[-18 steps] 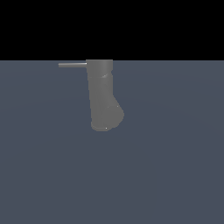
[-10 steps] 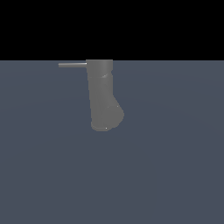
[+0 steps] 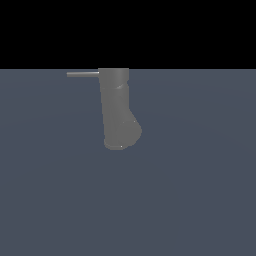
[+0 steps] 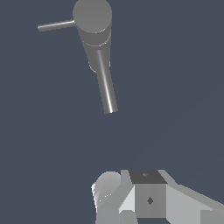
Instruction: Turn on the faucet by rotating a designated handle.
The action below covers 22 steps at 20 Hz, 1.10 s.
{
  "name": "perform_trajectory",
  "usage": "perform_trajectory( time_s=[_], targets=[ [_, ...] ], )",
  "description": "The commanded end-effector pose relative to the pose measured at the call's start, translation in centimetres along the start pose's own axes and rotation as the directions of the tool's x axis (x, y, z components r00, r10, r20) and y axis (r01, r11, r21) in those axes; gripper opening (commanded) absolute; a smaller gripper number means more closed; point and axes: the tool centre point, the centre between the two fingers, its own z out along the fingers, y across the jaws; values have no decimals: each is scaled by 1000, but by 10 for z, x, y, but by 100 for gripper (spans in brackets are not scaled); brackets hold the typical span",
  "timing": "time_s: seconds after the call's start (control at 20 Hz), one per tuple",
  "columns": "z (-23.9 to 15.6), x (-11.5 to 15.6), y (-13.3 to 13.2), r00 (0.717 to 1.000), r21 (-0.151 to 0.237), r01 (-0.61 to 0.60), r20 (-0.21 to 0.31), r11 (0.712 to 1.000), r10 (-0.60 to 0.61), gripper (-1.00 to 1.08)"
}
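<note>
1. Exterior view: faucet and handle sit exactly as 0.9 s ago; nothing has turned.
2. Handle projects toward the exterior view's left from the column top.
3. Gripper well apart from the faucet; finger state cannot be told.
4. Judgement: approach phase, rotation not begun.

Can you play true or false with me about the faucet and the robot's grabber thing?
1. The handle sticks out sideways from the faucet. True.
2. The end effector is gripping the handle. False: it is apart from the faucet, touching nothing.
3. The handle is thicker than the faucet column. False: it is far slimmer.
4. In the exterior view, the handle points to that view's left. True.
5. The robot arm shows in the exterior view. False: only the faucet appears there.
</note>
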Motion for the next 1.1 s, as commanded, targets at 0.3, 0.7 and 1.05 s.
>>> perform_trajectory(
  time_s=[0.3, 0.7, 1.05],
  targets=[
    [2, 15, -5, 999, 14, -52, 2, 999, 52, -100],
    [7, 49, -16, 986, 42, -167, 11, 985, 166, -100],
    [19, 89, -32, 951, 65, -309, 32, 949, 307, -100]
  ],
)
